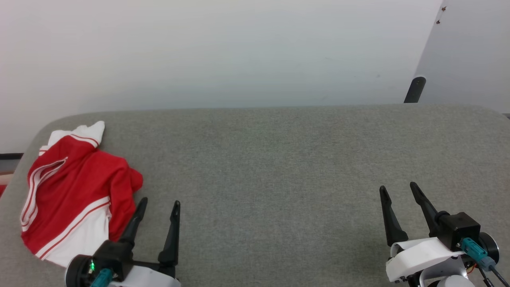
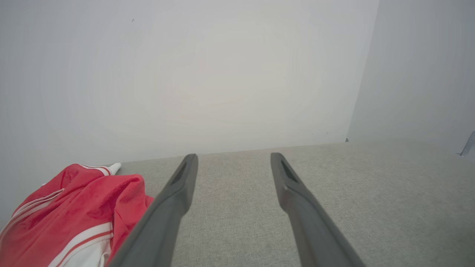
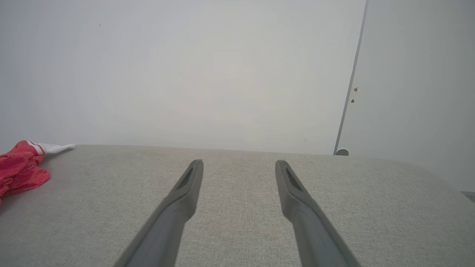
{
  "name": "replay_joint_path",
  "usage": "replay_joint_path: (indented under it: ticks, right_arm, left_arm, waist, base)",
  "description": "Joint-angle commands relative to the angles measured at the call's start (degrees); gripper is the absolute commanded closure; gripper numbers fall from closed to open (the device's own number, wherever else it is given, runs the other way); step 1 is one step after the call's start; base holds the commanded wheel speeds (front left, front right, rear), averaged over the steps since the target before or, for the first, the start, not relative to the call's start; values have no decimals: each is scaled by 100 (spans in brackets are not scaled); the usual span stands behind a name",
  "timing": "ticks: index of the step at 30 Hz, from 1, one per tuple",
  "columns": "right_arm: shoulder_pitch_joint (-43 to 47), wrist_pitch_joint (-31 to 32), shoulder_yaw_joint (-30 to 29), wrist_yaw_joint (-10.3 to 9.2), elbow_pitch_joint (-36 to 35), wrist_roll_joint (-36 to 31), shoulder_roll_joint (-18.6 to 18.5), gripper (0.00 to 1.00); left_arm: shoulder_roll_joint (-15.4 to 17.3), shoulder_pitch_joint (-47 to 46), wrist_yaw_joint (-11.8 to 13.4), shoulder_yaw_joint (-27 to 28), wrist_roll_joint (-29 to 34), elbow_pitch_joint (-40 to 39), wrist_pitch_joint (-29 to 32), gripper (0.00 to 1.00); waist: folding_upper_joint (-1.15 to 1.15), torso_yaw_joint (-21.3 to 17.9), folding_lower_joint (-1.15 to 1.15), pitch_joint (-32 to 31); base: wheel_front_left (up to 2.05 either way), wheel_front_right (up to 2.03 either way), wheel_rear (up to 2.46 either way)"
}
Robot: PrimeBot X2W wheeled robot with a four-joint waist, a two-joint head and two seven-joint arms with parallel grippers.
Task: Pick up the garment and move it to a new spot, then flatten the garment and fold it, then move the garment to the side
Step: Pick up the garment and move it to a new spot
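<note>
Near desk [image 1: 279, 179] left edge: garment [image 1: 75, 187] crumpled; left fingers [image 1: 172, 235] just beside it, released, empty; right fingers [image 1: 389, 221] released, empty.

A grey fabric-covered surface [image 1: 279, 159] meets a plain white wall [image 1: 199, 52]; a dark post [image 1: 414, 89] rises behind its far right corner.
</note>
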Motion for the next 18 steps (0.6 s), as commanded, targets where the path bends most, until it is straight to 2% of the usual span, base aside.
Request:
replay_joint_path:
  ticks: [1,7,18]
  right_arm:
    - [17,-34,-11,21,-11,-16,13,0]
    - [76,8,31,21,-2,15,6,0]
    - [86,55,314,20,92,107,0,0]
  left_arm:
    - [-21,-36,-28,25,-12,26,-22,0]
    - [-11,-123,-61,110,-76,209,-22,0]
    - [95,-79,-12,395,-132,425,-22,0]
  waist:
    - [0,31,0,-2]
    - [0,300,0,-46]
    - [0,1151,0,-263]
  base:
    - [0,0,0]
    - [0,0,0]
    - [0,0,0]
